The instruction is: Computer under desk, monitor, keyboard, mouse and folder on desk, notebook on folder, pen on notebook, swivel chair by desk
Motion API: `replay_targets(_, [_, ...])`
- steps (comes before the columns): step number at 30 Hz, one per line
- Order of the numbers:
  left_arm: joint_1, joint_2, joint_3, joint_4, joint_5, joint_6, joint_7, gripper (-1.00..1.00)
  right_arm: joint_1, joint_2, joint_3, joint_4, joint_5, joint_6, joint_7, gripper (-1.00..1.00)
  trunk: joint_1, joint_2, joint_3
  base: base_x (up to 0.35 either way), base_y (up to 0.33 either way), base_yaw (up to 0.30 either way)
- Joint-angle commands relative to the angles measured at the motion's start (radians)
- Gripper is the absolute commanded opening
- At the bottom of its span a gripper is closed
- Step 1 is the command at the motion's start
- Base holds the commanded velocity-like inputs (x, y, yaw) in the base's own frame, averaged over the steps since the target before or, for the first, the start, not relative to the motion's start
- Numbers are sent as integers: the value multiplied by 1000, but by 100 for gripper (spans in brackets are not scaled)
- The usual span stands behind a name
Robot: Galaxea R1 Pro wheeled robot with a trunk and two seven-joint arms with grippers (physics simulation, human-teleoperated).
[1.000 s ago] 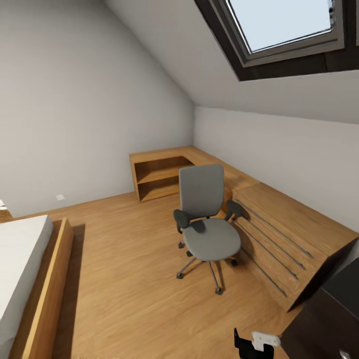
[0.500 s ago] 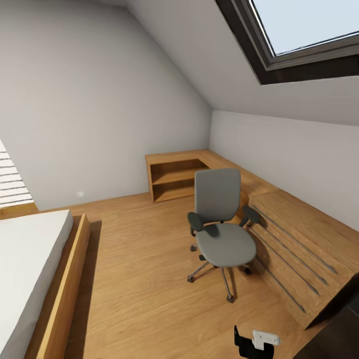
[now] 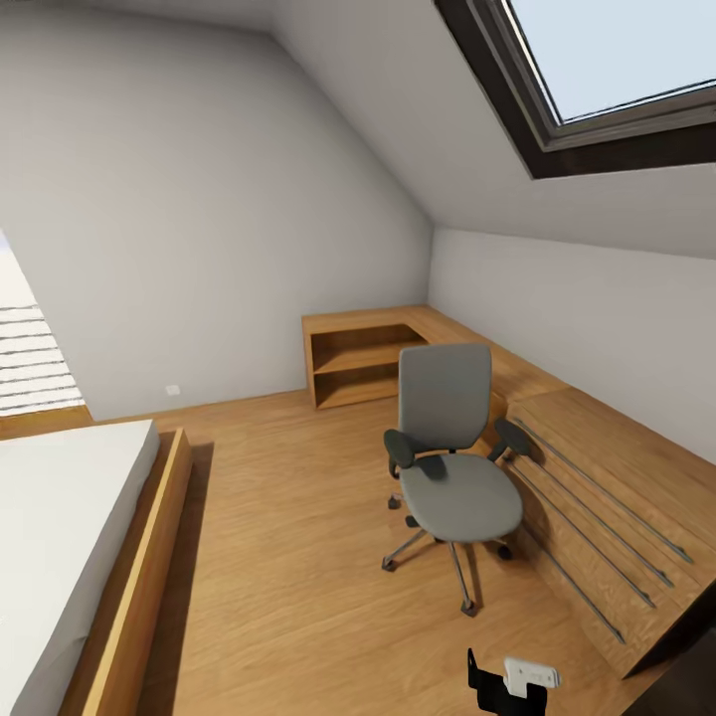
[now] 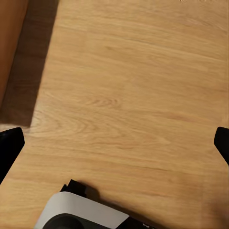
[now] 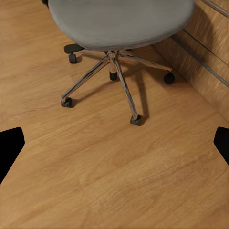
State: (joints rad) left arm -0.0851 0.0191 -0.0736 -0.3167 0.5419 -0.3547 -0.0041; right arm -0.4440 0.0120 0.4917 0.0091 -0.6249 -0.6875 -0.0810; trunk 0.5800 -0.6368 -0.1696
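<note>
The swivel chair (image 3: 452, 467) stands on the light wood floor of the bedroom, facing me, its grey seat (image 3: 463, 496) bare. In the right wrist view the chair's seat (image 5: 119, 21) and chrome star base (image 5: 114, 71) lie just ahead of my right gripper (image 5: 114, 143), which is open with its fingertips (image 5: 10, 143) far apart. My left gripper (image 4: 114, 143) is open over bare floor. A black and white piece of my right arm (image 3: 512, 682) shows at the head view's lower edge. Folder, desk, monitor, keyboard, mouse, notebook, pen and computer are out of view.
Low oak shelving (image 3: 363, 358) and a drawer unit (image 3: 597, 487) run along the right wall, close behind the chair. A bed (image 3: 70, 537) with an oak frame fills the left side. A skylight (image 3: 617, 60) sits in the sloped ceiling. Open floor (image 3: 288, 557) lies between bed and chair.
The whole head picture has shifted: the camera turned left, so the chair and shelving sit further right and the black desktop has slid out at the lower right. The chair itself has not moved.
</note>
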Motion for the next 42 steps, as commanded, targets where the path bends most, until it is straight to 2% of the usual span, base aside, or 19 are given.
replay_targets(1, [-1, 1, -8, 1, 10, -4, 0, 100, -1, 1, 9, 2, 1, -3, -8, 100, 0, -1, 0, 0, 0, 6])
replay_targets(15, [-1, 1, -9, 1, 10, -4, 0, 100, -1, 1, 11, 2, 11, -4, -6, 100, 0, -1, 22, 0, 0, 36])
replay_targets(18, [-1, 1, -8, 1, 10, -4, 0, 100, -1, 1, 11, 2, 31, -4, -5, 100, 0, -1, 26, 0, 0, 182])
replay_targets(19, [-1, 1, -8, 1, 10, -4, 0, 100, -1, 2, 11, 2, 53, -4, -5, 100, 0, -1, 27, 0, 0, 221])
replay_targets(25, [-1, 1, -8, 1, 10, -4, -1, 100, -1, 2, 10, 3, 117, -4, -6, 100, 0, -1, 31, 0, 0, 249])
replay_targets(30, [-1, 1, -9, 1, 10, -4, -1, 100, -1, 2, 10, 3, 133, -4, -6, 100, 0, -1, 33, 0, 0, 268])
replay_targets(42, [-1, 1, -8, 1, 10, -4, -1, 100, -1, 2, 10, 4, 139, -4, -5, 100, 0, -1, 38, 0, 0, 273])
